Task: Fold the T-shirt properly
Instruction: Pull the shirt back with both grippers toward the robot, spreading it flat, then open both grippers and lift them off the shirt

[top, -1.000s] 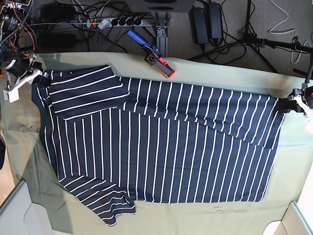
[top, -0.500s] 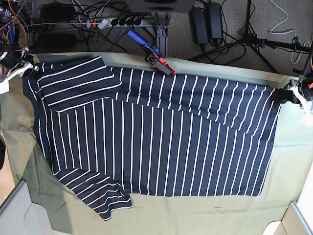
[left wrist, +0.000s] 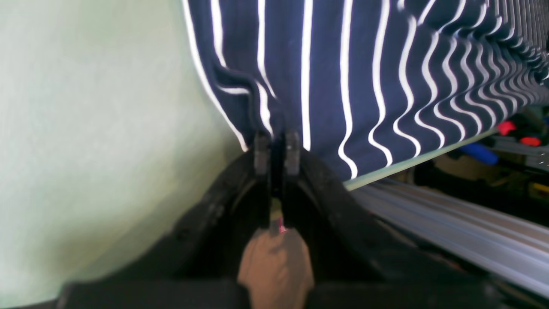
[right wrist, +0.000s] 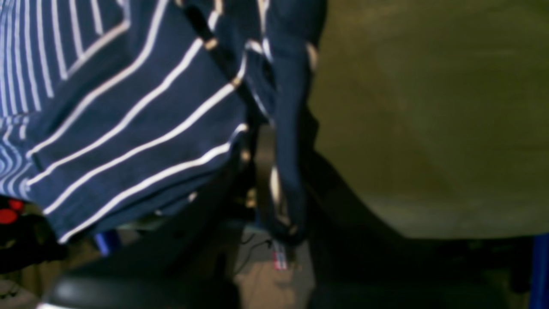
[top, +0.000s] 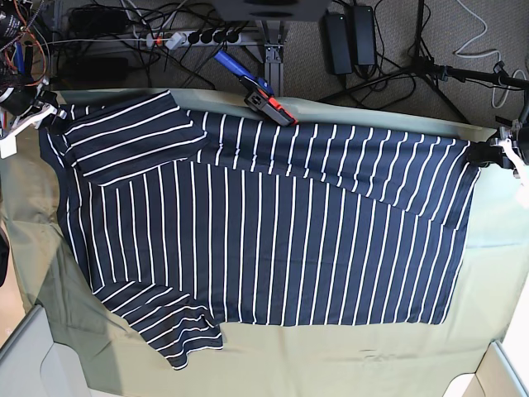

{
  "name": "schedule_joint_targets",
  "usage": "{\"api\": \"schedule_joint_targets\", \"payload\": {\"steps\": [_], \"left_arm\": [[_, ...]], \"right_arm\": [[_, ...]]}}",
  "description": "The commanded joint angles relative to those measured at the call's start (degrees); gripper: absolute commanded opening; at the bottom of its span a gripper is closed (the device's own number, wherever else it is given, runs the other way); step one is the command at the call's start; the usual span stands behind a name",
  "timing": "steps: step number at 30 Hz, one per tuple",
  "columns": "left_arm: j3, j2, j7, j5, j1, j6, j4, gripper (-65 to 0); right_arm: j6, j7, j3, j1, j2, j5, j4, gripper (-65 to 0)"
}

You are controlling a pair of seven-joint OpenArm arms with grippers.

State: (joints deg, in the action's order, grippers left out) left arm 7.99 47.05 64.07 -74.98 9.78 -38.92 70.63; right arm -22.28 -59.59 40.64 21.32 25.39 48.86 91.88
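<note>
Both my left end effector [left wrist: 274,148] and right end effector [right wrist: 274,180] are clenched on far corners of the limp, light, dark navy white-striped fabric T-shirt [top: 273,231], which sags between grips, so a hem corner and a shoulder suit best.

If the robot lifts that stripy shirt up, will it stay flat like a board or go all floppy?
Probably floppy: the T-shirt ripples in waves near the left gripper. It likely sags between pinched corners, since it bunches at the right gripper. Seems light.
</note>
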Motion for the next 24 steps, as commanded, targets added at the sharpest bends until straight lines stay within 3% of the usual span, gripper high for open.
{"api": "schedule_joint_targets", "payload": {"steps": [1,3,4,7,8,12,17,24], "left_arm": [[0.7,2.0,-0.4,-0.7,-0.6,-1.1,0.6,-65.0],[0.7,2.0,-0.4,-2.0,-0.6,-1.1,0.6,-65.0],[0.7,2.0,-0.4,-2.4,-0.6,-1.1,0.6,-64.9],[0.7,2.0,0.9,-2.4,-0.6,-1.1,0.7,-43.5],[0.7,2.0,1.7,-2.4,-0.6,-1.1,0.8,-38.7],[1.6,2.0,2.3,-2.6,-0.5,-1.1,3.0,-36.0],[8.2,2.0,2.0,-4.0,-0.6,-1.1,8.5,-36.0],[13.0,2.0,1.4,-3.6,-0.5,-1.1,17.0,-36.0]], "right_arm": [[-3.7,1.6,1.0,0.1,1.6,-1.4,0.9,-65.0],[-3.7,1.5,1.0,0.1,1.6,-1.5,0.9,-65.0],[-3.7,1.5,1.0,0.1,1.6,-1.6,0.9,-61.0],[-3.7,2.6,1.0,0.1,1.6,-3.0,0.9,-27.0],[-3.7,2.6,1.0,0.1,1.6,-3.0,0.9,-20.5],[-3.7,2.8,1.6,0.0,1.6,-3.0,1.1,-20.6],[-3.6,2.5,6.4,-1.4,1.8,-1.0,4.0,-20.6],[-2.9,4.2,4.3,-15.1,5.7,-4.2,2.3,-20.6]]}}
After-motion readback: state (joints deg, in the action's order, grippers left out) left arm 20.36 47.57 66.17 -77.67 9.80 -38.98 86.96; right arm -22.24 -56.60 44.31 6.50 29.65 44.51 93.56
